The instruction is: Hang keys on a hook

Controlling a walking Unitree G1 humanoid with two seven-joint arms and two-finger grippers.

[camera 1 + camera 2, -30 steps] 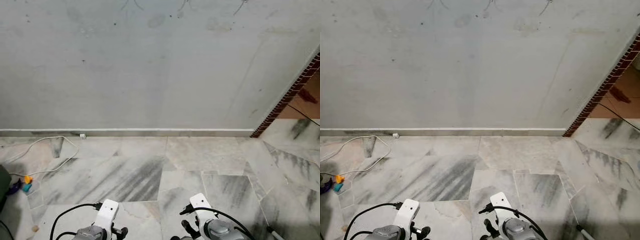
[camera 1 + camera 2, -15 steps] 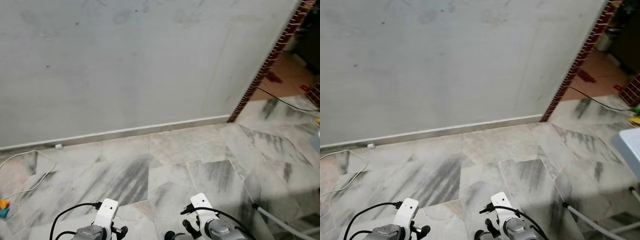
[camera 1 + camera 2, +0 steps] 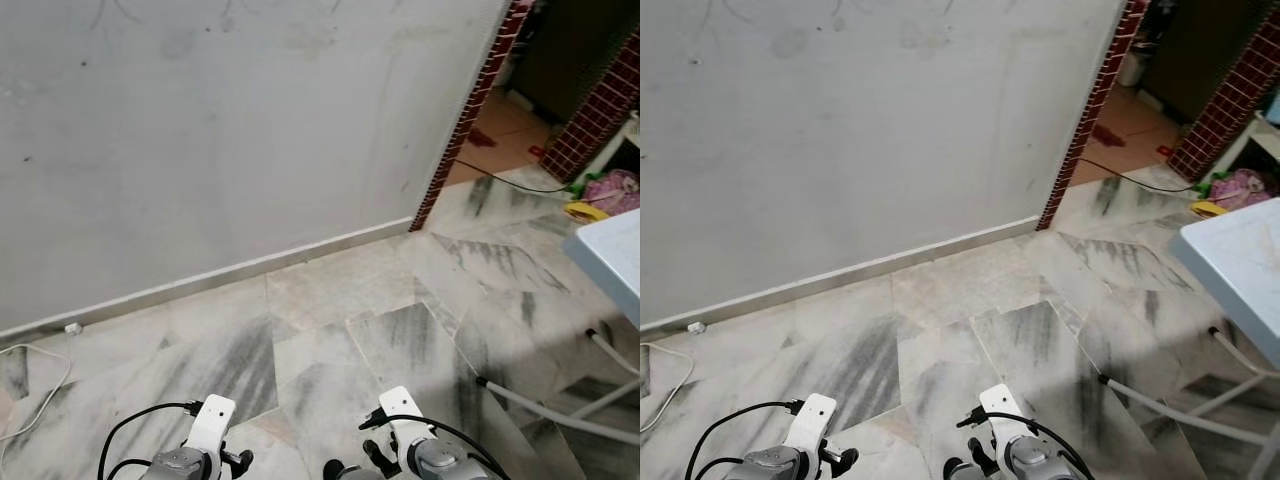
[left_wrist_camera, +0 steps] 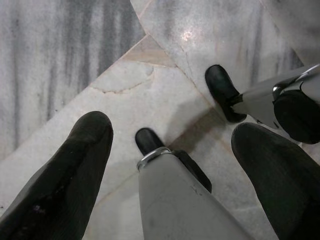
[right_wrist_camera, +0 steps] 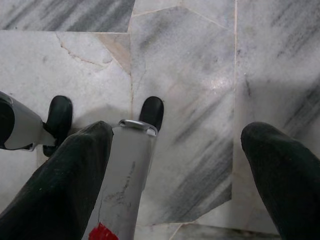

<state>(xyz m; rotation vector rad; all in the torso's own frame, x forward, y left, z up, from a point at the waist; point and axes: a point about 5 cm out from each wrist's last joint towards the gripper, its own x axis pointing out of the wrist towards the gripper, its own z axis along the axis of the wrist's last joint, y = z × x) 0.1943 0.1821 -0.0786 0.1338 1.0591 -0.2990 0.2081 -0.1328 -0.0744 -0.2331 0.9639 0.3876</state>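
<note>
My whole view has swung to the right over the last second. The plain grey wall (image 3: 220, 140) that filled the far side now slides off to the left, and the red brick doorway edge (image 3: 462, 120), which sat at the far right before, stands much nearer the middle. Beyond it I now see an orange-tiled room (image 3: 505, 130) with a black cable (image 3: 505, 185) running across its threshold. A pale blue-white table (image 3: 1240, 260) has come into sight on the near right, with its white legs (image 3: 545, 410) slanting across the marble floor (image 3: 330, 330). The white cord (image 3: 40, 385) on the left has nearly slipped out of frame. That is my turning, not the things moving.

My left gripper (image 4: 170, 150) hangs low over the marble, fingers spread wide apart with nothing between them. My right gripper (image 5: 175, 150) hangs the same way, open and empty.

I see no keys and no hook anywhere on the wall or floor. I judge I am searching for them, and the table to the right looks the likeliest place to check.
</note>
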